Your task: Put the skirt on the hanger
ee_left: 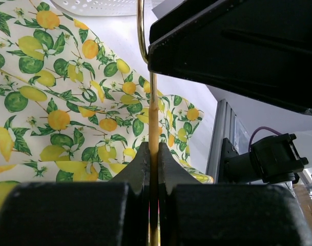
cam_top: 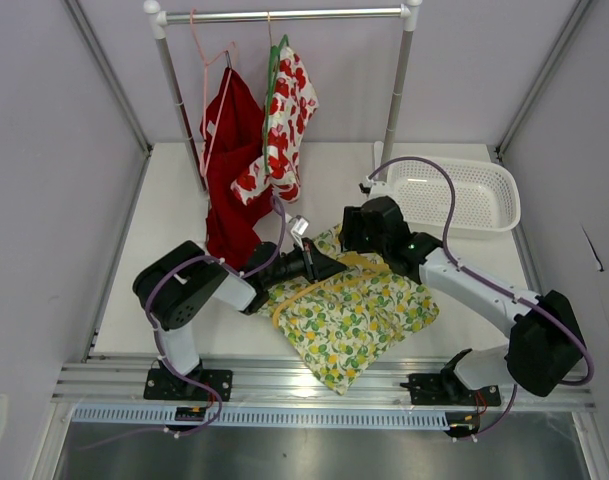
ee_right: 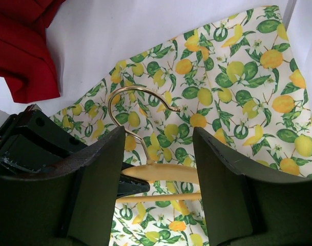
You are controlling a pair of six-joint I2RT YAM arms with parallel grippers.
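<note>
1. The left claw (ee_left: 153, 156) is clamped shut on the tan body of the hanger (ee_right: 161, 173), just below its wire hook (ee_right: 137, 88).
2. The hanger is held up over the skirt (cam_top: 359, 320). The skirt sits in a rumpled spread on the worktop (cam_top: 174, 230) between the two arms.
3. The right claw (ee_right: 158, 143) is open and has hold of nothing. Its fingers stand either side of the hanger's neck, above the lemon-print cloth.
4. As I judge it, the step in hand is getting the skirt onto the hanger. So far the hanger is held up over the cloth, and the skirt is not yet fully on it.
5. The left claw should hold the hanger steady and keep it slightly off the cloth, so fabric can pass under a bar. Its grip near the neck leaves both ends free.
6. The right claw should pinch an edge of the skirt, not the middle of the print. I cannot tell from these views which edge is the waist.
7. The two claws are very near each other. The right one should move clear of the hook before closing, or it may twist the hanger in the left claw's grip.
8. Soft cloth will likely sag and slide, so it should be drawn well over the bar before it is let go.
</note>
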